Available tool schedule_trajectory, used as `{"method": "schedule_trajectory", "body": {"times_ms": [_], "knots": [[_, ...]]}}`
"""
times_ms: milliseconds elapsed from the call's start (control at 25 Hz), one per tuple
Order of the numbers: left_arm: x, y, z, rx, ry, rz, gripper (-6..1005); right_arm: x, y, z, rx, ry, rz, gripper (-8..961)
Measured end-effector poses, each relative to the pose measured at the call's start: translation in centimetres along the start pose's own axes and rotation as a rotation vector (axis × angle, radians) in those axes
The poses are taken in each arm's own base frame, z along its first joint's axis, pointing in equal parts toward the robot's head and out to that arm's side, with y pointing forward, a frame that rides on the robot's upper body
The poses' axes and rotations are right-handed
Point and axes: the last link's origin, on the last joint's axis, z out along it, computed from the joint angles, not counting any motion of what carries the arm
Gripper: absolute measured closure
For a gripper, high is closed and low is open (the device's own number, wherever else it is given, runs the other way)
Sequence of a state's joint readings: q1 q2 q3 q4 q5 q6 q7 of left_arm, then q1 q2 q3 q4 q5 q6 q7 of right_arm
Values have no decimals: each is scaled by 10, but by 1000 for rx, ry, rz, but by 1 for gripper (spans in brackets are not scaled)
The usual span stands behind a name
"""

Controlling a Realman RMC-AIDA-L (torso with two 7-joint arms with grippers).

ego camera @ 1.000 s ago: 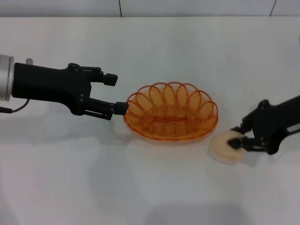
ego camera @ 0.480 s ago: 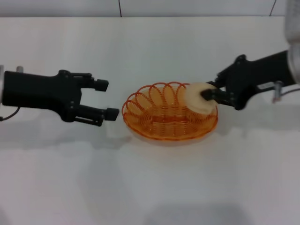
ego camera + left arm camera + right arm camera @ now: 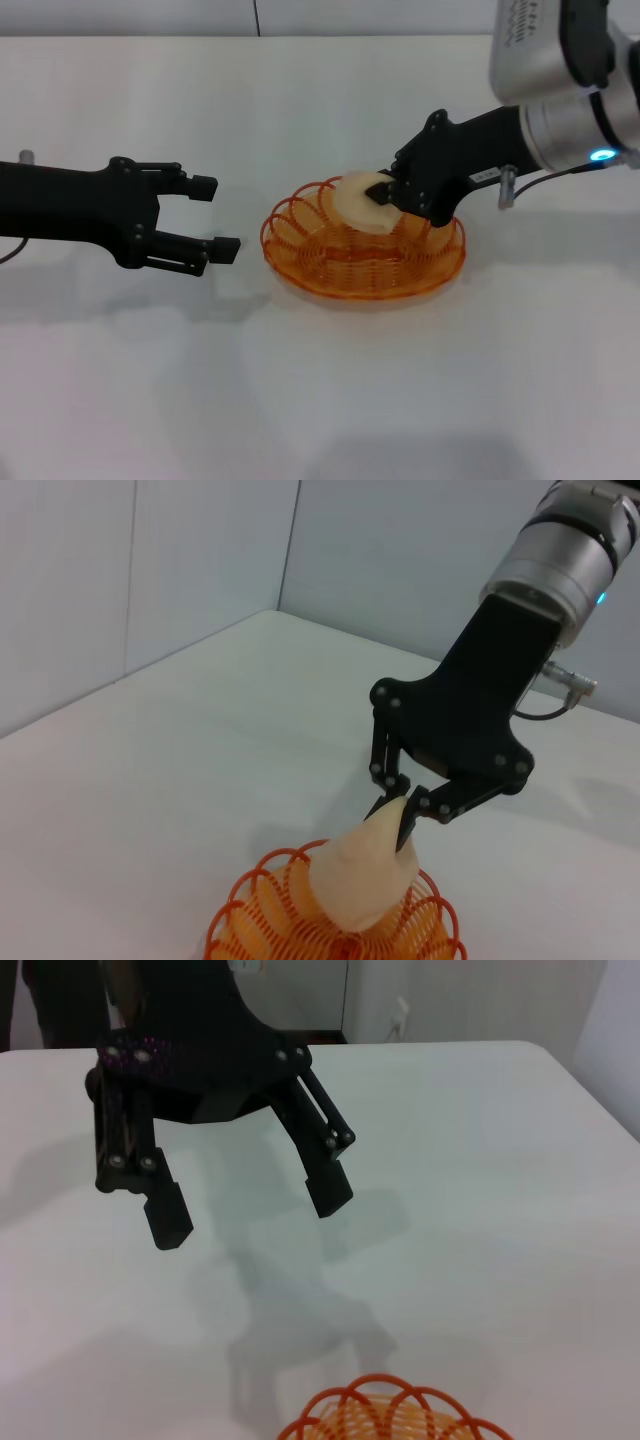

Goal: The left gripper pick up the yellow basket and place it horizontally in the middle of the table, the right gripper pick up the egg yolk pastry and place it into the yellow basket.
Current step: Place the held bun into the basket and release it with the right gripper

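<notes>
The yellow basket point(image 3: 362, 262), an orange-amber wire oval, lies flat at the middle of the white table point(image 3: 320, 390). My right gripper point(image 3: 382, 193) is shut on the egg yolk pastry point(image 3: 358, 203) and holds it over the basket's far side, just above the bowl. The left wrist view shows that gripper point(image 3: 395, 815) pinching the pastry point(image 3: 362, 880) above the basket point(image 3: 300, 935). My left gripper point(image 3: 213, 215) is open and empty, a short way left of the basket, apart from its rim. It also shows open in the right wrist view point(image 3: 250, 1200), beyond the basket's rim point(image 3: 390, 1415).
A grey wall point(image 3: 300, 15) runs behind the table's far edge. Bare tabletop lies in front of the basket and at both sides.
My right gripper has lifted the pastry from the table at the basket's right and carried it left over the basket. My left gripper has drawn back to the left, away from the rim.
</notes>
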State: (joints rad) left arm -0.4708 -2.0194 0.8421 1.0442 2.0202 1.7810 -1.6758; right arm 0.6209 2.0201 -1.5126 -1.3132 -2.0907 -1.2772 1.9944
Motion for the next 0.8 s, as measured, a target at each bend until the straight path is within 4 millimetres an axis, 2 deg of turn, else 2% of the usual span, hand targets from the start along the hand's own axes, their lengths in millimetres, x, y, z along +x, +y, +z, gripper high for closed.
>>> {"method": "schedule_trajectory", "body": {"times_ms": [320,800], "knots": [[-1,-1,-2,6,-3,8,118,-1,4,12,6,16,-33,903],[-3,-1,-1,7,1,16,118,2,0,10,51,1,-26,524]]}}
